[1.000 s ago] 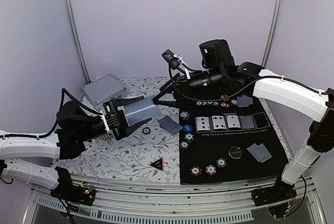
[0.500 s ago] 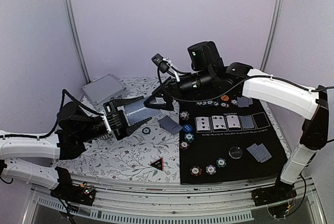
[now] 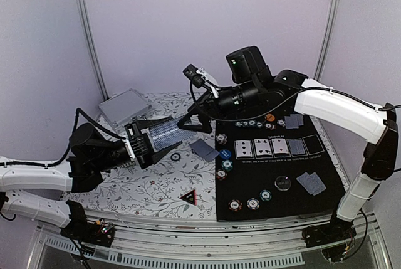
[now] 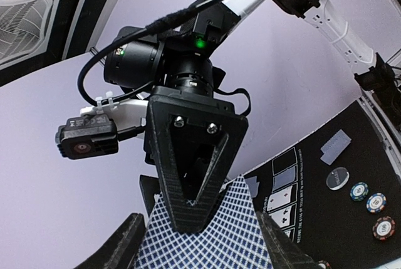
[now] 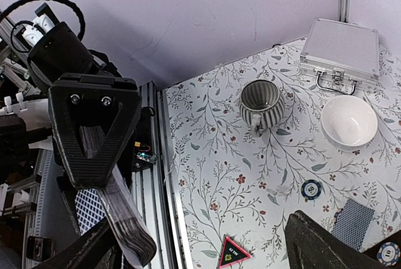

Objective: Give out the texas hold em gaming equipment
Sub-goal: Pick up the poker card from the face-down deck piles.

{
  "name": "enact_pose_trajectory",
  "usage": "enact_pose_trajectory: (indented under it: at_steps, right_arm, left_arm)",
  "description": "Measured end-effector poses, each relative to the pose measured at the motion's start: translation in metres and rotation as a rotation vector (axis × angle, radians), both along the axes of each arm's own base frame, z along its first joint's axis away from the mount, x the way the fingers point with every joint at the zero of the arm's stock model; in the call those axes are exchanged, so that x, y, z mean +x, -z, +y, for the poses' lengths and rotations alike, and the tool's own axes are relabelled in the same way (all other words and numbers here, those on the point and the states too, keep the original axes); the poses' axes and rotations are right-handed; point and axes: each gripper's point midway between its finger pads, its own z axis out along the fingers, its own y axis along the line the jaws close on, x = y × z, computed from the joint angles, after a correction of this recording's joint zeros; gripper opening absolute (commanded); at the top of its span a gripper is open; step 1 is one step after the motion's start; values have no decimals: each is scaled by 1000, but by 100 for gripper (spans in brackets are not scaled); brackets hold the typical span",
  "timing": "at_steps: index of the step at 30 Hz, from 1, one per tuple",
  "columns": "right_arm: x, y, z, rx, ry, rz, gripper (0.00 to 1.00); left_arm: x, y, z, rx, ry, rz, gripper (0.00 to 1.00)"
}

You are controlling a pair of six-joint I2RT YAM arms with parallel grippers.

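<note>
Left gripper (image 3: 177, 132) was clamped on the deck (image 3: 161, 133) and held it off the table, backs up. Right gripper (image 3: 192, 125) stood spread wide at the deck's far end, one finger (image 4: 194, 115) over the top card; contact unclear. Below them two overlapping cards (image 3: 204, 150) lay face down on the floral cloth (image 3: 144, 187). Black mat (image 3: 313, 200) to the right carried chips (image 3: 252, 203), three face-up cards (image 3: 262, 148) and other cards face down.
</note>
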Motion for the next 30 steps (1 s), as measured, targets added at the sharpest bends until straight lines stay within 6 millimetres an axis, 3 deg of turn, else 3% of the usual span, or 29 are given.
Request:
enact_pose_trajectory:
  at_steps: [14,17,18,30]
  right_arm:
    - [-16,-13,-6,3,-88,-21,35]
    - [-19,-14,-7,2,-99,-25,21]
    - [-20,-14,-8,-1,-103,-19,10]
    - [-25,-25,-17,-23,-109,-31,2]
  left_arm:
    - [0,0,0,-1,1,-1,56]
    - [0,0,0,-1,0,-1,56]
    - [0,0,0,-1,0,-1,56]
    - [0,0,0,-2,-3,0,56]
